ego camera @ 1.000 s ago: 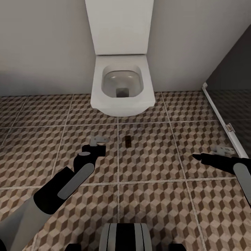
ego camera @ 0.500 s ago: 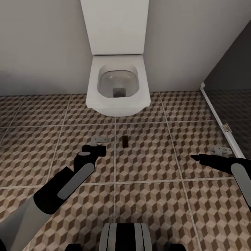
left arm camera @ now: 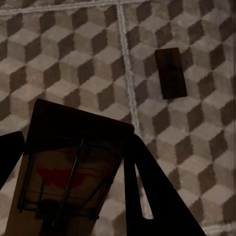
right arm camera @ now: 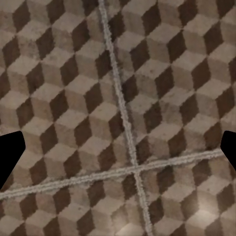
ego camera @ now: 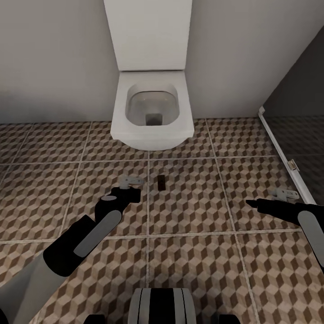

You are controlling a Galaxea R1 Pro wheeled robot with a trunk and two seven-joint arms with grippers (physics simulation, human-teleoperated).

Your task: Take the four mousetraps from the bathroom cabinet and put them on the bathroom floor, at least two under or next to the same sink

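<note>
1. Mousetraps are the subject: one flat tan wooden mousetrap (left arm camera: pixel 66 182) with dark wire parts and a red patch sits between the fingers of the left gripper (ego camera: pixel 127 192), low over the bathroom floor (ego camera: pixel 193 252).
2. Left wrist view shows that board close up, rectangular, its wire bar running across the wood; a dark finger (left arm camera: pixel 157 196) presses along one long edge, the other finger (left arm camera: pixel 10 152) stands at the opposite side, so the jaws are closed onto the trap.
3. Just beyond the held trap in the head view, a second mousetrap (ego camera: pixel 161 182) lies flat on the tiles, a small dark rectangle beside a pale grout line, in front of the toilet (ego camera: pixel 152 114); it also shows in the left wrist view (left arm camera: pixel 170 73).
4. Floor tiles are large squares printed with a brown, beige and grey cube pattern, matte and slightly mottled.
5. Glossy white, the toilet has a squared bowl with rounded corners and a tall rectangular lid raised against the plain grey wall (ego camera: pixel 49 58).
6. Right gripper (ego camera: pixel 252 203) hovers over bare tiles, apart from both traps; in the right wrist view its two black fingertips (right arm camera: pixel 10 157) stand wide apart with nothing between them.
7. Farthest right, a white-framed smoked-glass panel (ego camera: pixel 297 99) meets the floor.
</note>
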